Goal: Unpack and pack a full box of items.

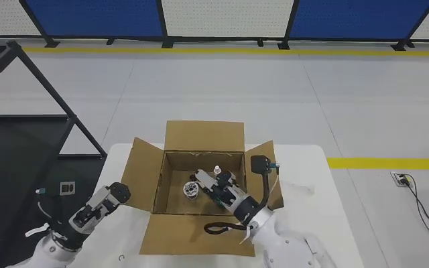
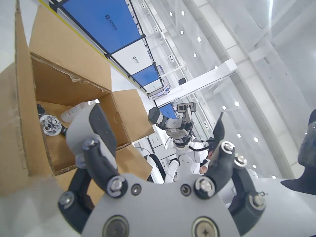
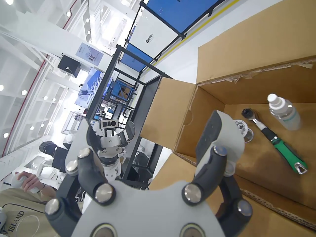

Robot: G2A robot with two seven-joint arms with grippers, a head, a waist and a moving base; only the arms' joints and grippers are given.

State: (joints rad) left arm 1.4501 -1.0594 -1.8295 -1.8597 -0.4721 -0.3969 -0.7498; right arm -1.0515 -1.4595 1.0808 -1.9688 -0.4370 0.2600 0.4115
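An open cardboard box [image 1: 201,137] stands mid-table with all flaps folded out. On its floor lie a clear bottle with a white cap [image 3: 284,114], a ratchet wrench with a green handle [image 3: 274,139] and a metal spool [image 3: 243,130]. My right gripper [image 1: 213,184] hangs open above the box floor with nothing between its fingers [image 3: 217,129]; the spool lies just past one fingertip. My left gripper [image 1: 119,193] is outside the box beside its left flap, open and empty [image 2: 158,114]. From there the bottle [image 2: 74,112] and spool [image 2: 50,125] show past the box wall [image 2: 74,89].
The white table [image 1: 308,174] has bare room right of the box and in front of the left flap. A black metal frame [image 1: 40,134] stands off the table's left side. Blue and white partition panels [image 1: 228,17] line the far floor.
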